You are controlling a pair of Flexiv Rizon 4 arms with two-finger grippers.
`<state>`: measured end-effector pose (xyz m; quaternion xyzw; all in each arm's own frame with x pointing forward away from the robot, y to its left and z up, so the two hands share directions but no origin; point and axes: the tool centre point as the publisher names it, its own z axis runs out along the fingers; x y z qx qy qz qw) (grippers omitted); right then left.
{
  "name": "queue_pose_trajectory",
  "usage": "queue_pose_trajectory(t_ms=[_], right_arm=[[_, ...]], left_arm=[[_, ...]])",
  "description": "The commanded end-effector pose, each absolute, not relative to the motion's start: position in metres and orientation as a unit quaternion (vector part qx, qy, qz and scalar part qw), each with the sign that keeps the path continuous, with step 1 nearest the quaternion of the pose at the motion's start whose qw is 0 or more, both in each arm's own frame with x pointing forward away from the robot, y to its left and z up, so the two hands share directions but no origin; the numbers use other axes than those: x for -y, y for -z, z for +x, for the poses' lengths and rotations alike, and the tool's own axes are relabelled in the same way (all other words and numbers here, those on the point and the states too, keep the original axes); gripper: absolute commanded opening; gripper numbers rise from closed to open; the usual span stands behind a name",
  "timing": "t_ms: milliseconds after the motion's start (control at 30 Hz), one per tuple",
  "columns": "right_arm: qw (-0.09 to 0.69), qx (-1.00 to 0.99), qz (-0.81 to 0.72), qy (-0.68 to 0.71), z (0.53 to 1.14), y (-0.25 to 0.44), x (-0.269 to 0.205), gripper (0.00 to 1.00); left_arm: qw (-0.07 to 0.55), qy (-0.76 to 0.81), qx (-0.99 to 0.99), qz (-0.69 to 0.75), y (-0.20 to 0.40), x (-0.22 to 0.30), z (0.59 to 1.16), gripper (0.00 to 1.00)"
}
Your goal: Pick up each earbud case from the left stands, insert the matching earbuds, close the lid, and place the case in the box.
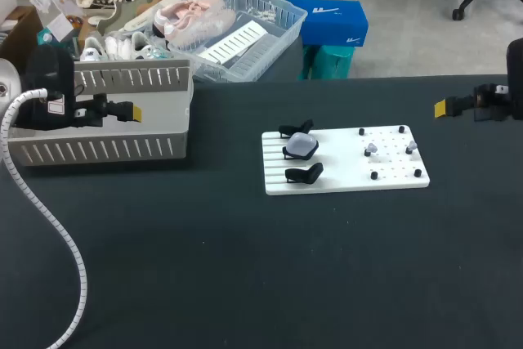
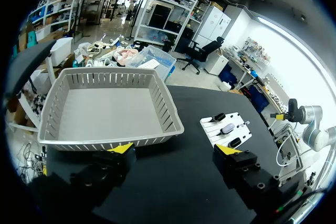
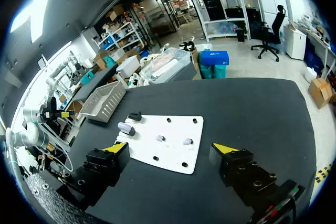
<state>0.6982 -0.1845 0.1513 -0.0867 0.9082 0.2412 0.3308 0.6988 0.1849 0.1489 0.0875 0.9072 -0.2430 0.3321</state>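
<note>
1. Left gripper [image 2: 174, 150]: fingers spread wide with nothing between them. It hangs at the left of the table, with the grey box [image 1: 106, 132] just ahead.
2. Right gripper [image 3: 170, 148]: also spread wide and empty, at the far right, well apart from the white board [image 1: 343, 181].
3. Three earbud cases [image 1: 301, 146] sit on the board's left stands, a pale one between two black.
4. Two pale earbuds [image 1: 372, 149] lie on the board's right half.

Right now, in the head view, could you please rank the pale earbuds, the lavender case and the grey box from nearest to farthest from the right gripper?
From the right gripper:
1. Pale earbuds, on the white board, in its right half.
2. Lavender case, on the board's left stands.
3. Grey box, far off at the view's left.
</note>
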Motion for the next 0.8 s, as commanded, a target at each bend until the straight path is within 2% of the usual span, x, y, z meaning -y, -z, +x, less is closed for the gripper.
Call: queue_pose_trajectory(t_ms=[33,467,800], right_arm=[[0.331,-0.908,-0.088,-0.243,0.699,-0.151,0.185,1.0],[0.331,-0.908,-0.088,-0.243,0.699,-0.151,0.185,1.0],[0.331,-0.908,-0.088,-0.243,0.699,-0.151,0.185,1.0]], left_arm=[[0.33,0.242,-0.908,0.088,-0.15,-0.185,0.7,1.0],[0.33,0.242,-0.908,0.088,-0.15,-0.185,0.7,1.0],[0.439,0.249,-0.813,0.29,-0.167,-0.165,0.68,1.0]])
